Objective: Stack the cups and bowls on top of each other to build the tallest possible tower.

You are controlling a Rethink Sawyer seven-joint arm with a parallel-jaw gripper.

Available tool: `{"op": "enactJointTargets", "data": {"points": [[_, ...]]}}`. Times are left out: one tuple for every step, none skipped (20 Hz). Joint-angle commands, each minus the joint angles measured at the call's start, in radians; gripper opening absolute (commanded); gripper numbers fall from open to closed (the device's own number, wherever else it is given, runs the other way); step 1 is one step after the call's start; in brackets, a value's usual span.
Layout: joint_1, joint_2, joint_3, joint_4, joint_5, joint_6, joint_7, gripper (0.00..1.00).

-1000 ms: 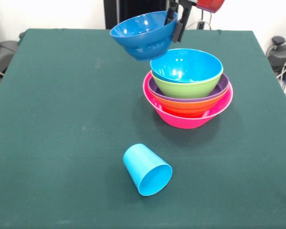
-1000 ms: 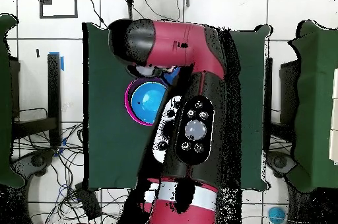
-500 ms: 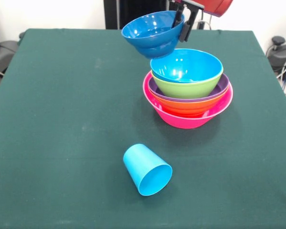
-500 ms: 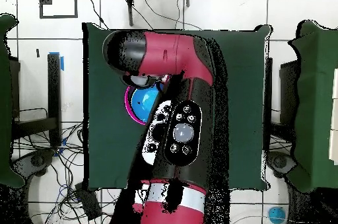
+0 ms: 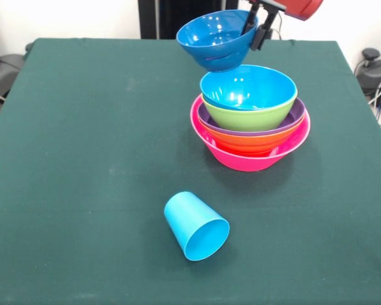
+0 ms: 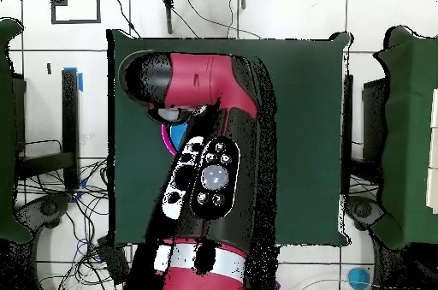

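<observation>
In the front view my gripper point(image 5: 256, 28) is shut on the rim of the small dark blue bowl point(image 5: 217, 41) and holds it tilted in the air, just above and to the left of the tower point(image 5: 250, 117). The tower is a nested pile: pink bowl point(image 5: 254, 157) as base, then orange, purple, lime green, and the sky blue bowl point(image 5: 247, 87) on top. The sky blue cup point(image 5: 196, 225) lies on its side near the table's front. The yellow-green cup and small orange bowl are out of view. In the overhead view the arm point(image 6: 205, 167) hides most of the pile.
The green table point(image 5: 82, 159) has its edges at left and right. Cables and equipment point(image 5: 374, 70) lie on the floor beyond the right edge.
My gripper has carried the dark blue bowl to the right in the front view, closer to above the tower. The tower and the cup have not moved.
</observation>
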Motion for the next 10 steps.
{"op": "enactJointTargets", "data": {"points": [[0.025, 0.02, 0.035, 0.098, 0.007, -0.07, 0.195, 0.0], [0.025, 0.02, 0.033, 0.101, 0.007, -0.071, 0.193, 0.0], [0.027, 0.018, 0.031, 0.103, 0.009, -0.071, 0.194, 0.0], [0.028, 0.02, 0.03, 0.101, 0.01, -0.07, 0.195, 0.0], [0.03, 0.02, 0.028, 0.102, 0.011, -0.072, 0.198, 0.0], [0.032, 0.02, 0.026, 0.104, 0.012, -0.074, 0.201, 0.0], [0.033, 0.021, 0.025, 0.105, 0.013, -0.077, 0.202, 0.0], [0.033, 0.024, 0.025, 0.104, 0.013, -0.08, 0.203, 0.0], [0.035, 0.024, 0.024, 0.108, 0.014, -0.089, 0.205, 0.0], [0.037, 0.024, 0.022, 0.113, 0.014, -0.097, 0.206, 0.0]]}}
